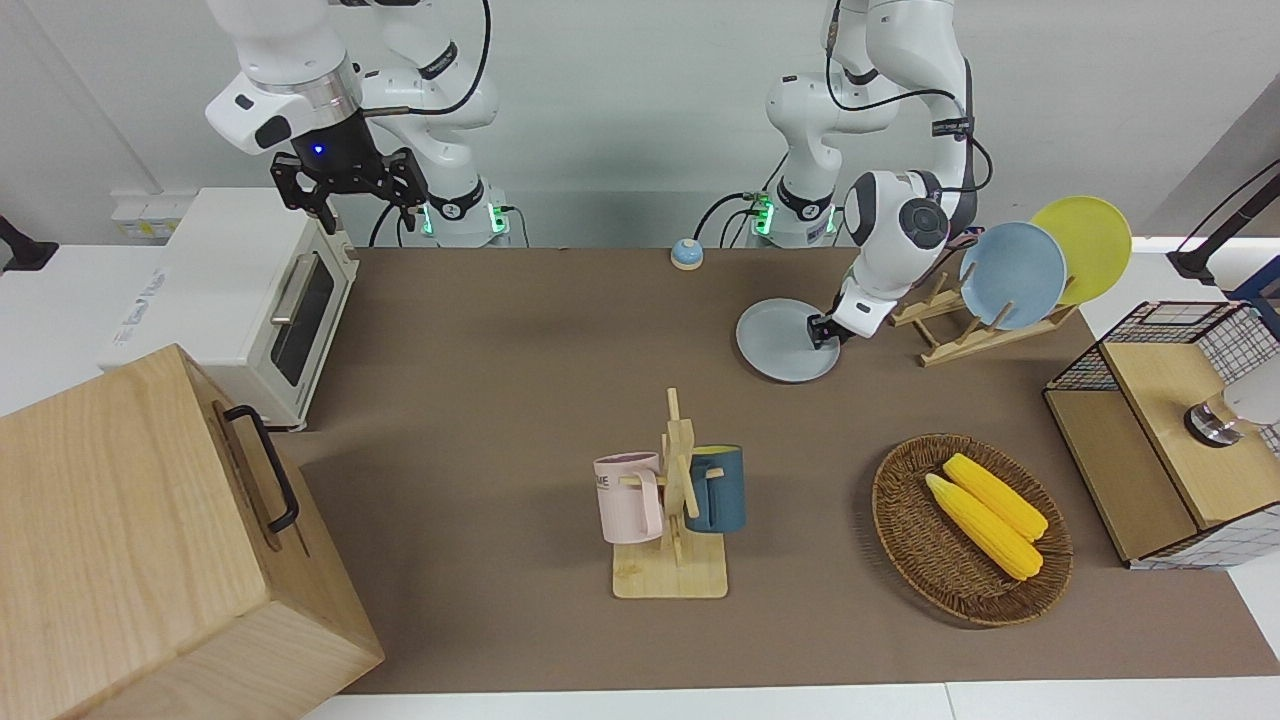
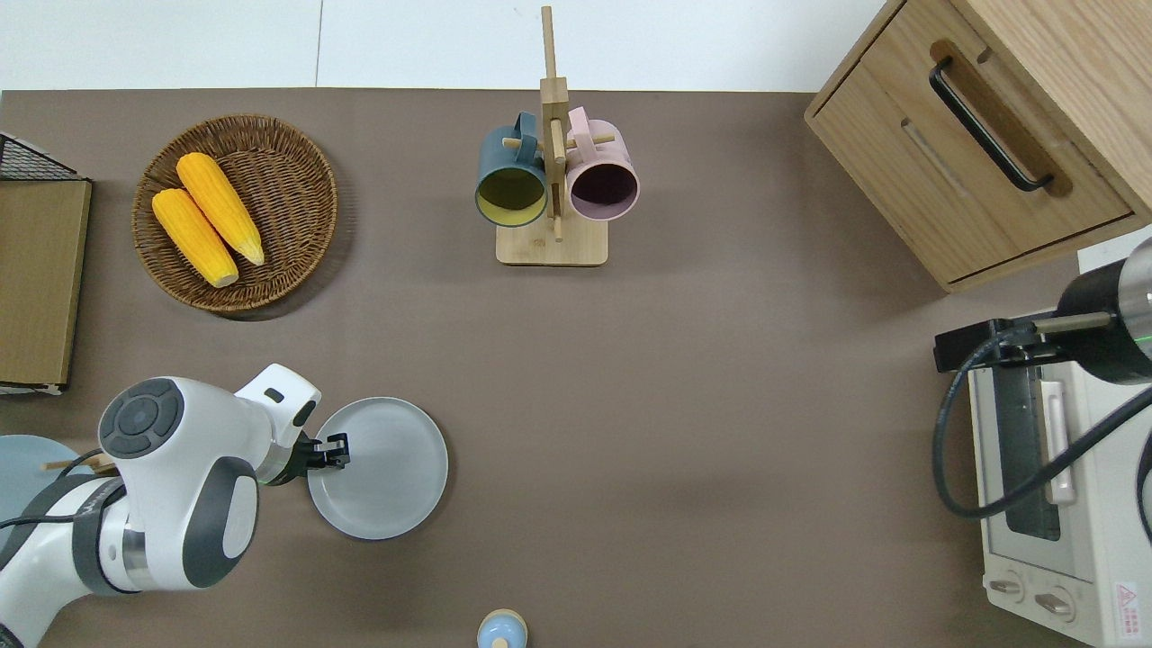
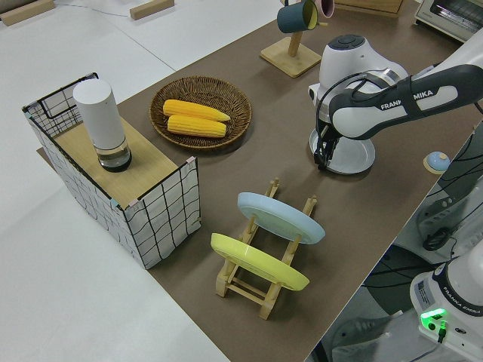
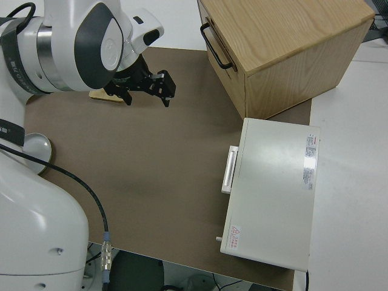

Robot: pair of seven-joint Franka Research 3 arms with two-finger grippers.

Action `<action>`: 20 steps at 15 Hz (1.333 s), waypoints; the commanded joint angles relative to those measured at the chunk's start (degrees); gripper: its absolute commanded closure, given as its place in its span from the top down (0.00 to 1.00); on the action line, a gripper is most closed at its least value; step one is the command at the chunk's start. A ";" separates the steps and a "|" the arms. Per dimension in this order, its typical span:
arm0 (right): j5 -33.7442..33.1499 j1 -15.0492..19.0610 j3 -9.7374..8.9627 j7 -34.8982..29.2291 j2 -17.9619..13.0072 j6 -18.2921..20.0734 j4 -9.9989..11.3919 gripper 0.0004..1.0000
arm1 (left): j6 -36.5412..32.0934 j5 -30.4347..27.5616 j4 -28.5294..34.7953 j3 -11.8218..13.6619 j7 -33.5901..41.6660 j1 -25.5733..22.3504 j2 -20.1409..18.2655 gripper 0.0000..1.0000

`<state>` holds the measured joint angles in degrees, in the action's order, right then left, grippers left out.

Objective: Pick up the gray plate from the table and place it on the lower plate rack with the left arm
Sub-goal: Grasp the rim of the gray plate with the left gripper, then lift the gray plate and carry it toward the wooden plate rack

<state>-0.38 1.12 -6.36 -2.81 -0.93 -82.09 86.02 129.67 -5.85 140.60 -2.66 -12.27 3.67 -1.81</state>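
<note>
The gray plate (image 1: 780,338) (image 2: 387,470) (image 3: 356,155) lies flat on the brown table (image 1: 520,360), toward the left arm's end. My left gripper (image 1: 822,333) (image 2: 335,450) (image 3: 323,154) is down at the plate's rim, on the side facing the plate rack. The lower plate rack (image 1: 945,345) (image 3: 243,289) stands beside the plate, closer to the table's end. It holds a light blue plate (image 1: 1012,275) (image 3: 279,217) and a yellow plate (image 1: 1085,245) (image 3: 256,262). My right gripper (image 1: 365,205) (image 4: 145,97) is parked and open, holding nothing.
A mug stand (image 1: 675,500) with a pink mug and a dark blue mug stands mid-table. A wicker basket (image 1: 905,520) of corn and a wire crate (image 1: 1170,430) sit near the rack. A toaster oven (image 1: 240,300), a wooden cabinet (image 1: 150,540) and a small blue knob (image 1: 686,254) are also here.
</note>
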 commanded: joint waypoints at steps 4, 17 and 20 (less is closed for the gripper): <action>1.09 1.43 -1.03 -0.53 -0.12 0.87 -0.41 0.99 | -0.21 0.31 1.43 0.72 -0.83 0.46 -2.15 0.00; 1.09 1.43 -1.03 -0.53 -0.12 0.87 -0.41 0.99 | -8.99 0.40 -5.07 0.99 -0.21 0.10 -2.32 0.00; 1.09 1.43 -1.03 -0.53 -0.12 0.87 -0.41 0.99 | -13.12 0.40 -8.75 1.51 -0.21 0.02 -2.41 0.00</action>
<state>-0.38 1.12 -6.36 -2.81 -0.93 -82.08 86.02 121.17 -5.85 135.43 -2.09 -12.28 3.60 -4.00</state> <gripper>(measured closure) 0.009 0.965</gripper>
